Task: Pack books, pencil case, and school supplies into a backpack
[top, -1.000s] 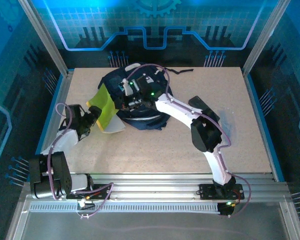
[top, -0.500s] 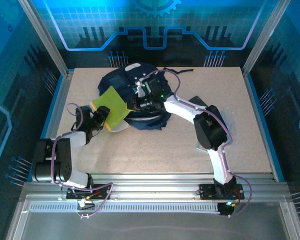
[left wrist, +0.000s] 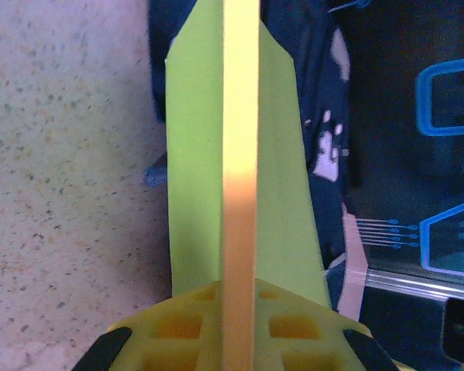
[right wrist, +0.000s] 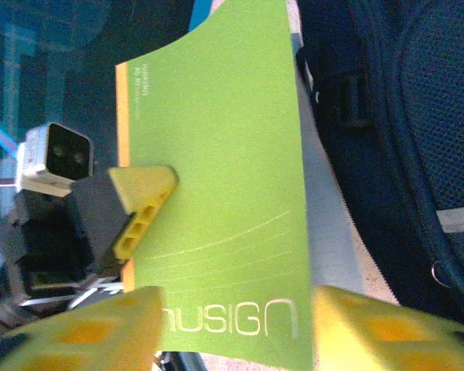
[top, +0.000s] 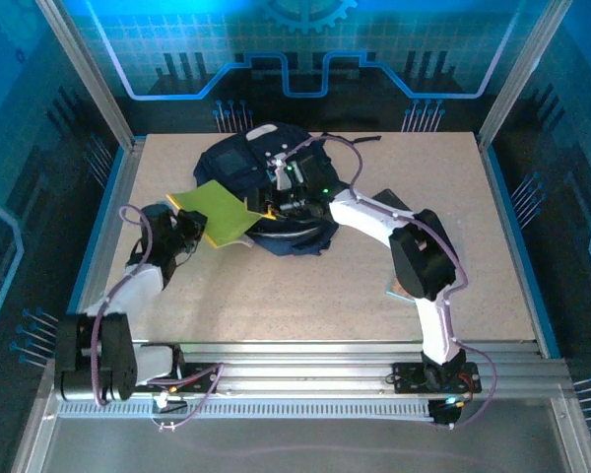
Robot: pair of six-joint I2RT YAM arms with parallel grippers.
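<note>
**Top view, centre left:** the left gripper (top: 199, 229) is clamped on the near-left edge of the lime green book (top: 223, 208). The book's far corner reaches the navy backpack (top: 238, 163), which lies at upper centre of the table (top: 374, 286).

**Right wrist view, bottom:** the right gripper (right wrist: 236, 305) has its fingers apart, flanking the book's cover. An orange strip along the book's edge is its spine.

- Book (right wrist: 216, 154): lime green cover, orange strip along one edge, pale lettering and thin pale curved lines.
- Backpack (top: 238, 158): dark navy, pale grey stripe.
- Fingers (right wrist: 363, 328): yellow.
- Table (top: 374, 296): beige, finely dark-speckled.
</note>
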